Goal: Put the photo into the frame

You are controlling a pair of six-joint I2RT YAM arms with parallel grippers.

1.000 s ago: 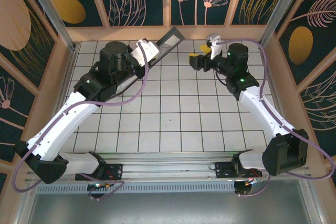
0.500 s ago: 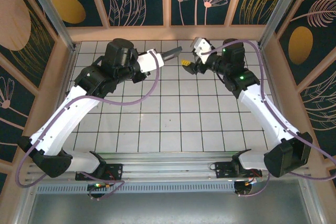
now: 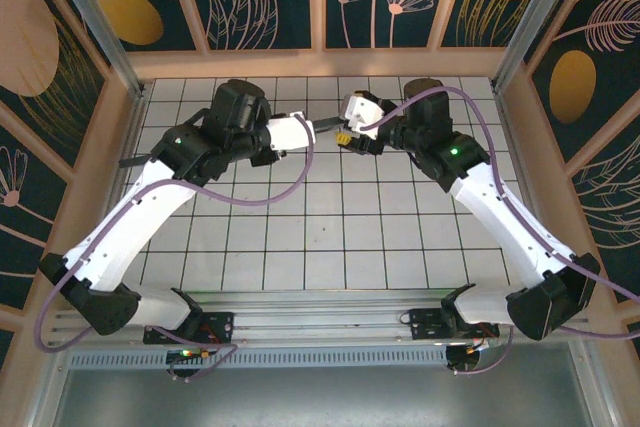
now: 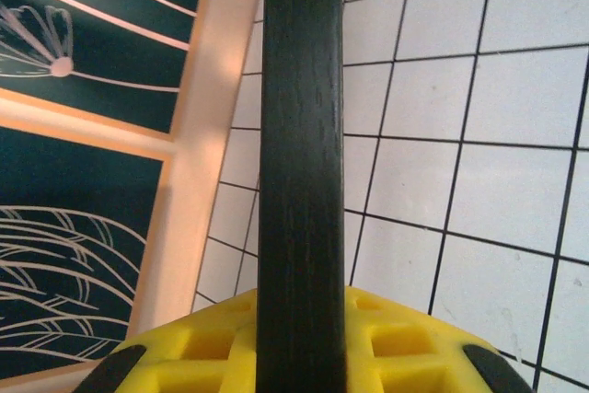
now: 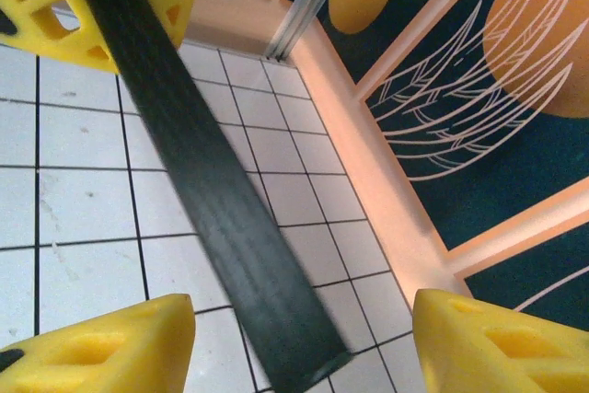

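The left hand (image 3: pixel 310 128) is shut tight on the frame (image 4: pixel 302 181) and holds it up over the far middle of the table (image 3: pixel 330 227). The frame's long black bar points at the right hand (image 5: pixel 304 338). Its free end sits inside that open hand, not touching.

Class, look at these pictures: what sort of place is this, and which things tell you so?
Probably a purpose-built robot test cell: a left arm and a right arm bolted at one edge, a white gridded tabletop, and leaf-patterned wall panels enclosing it.
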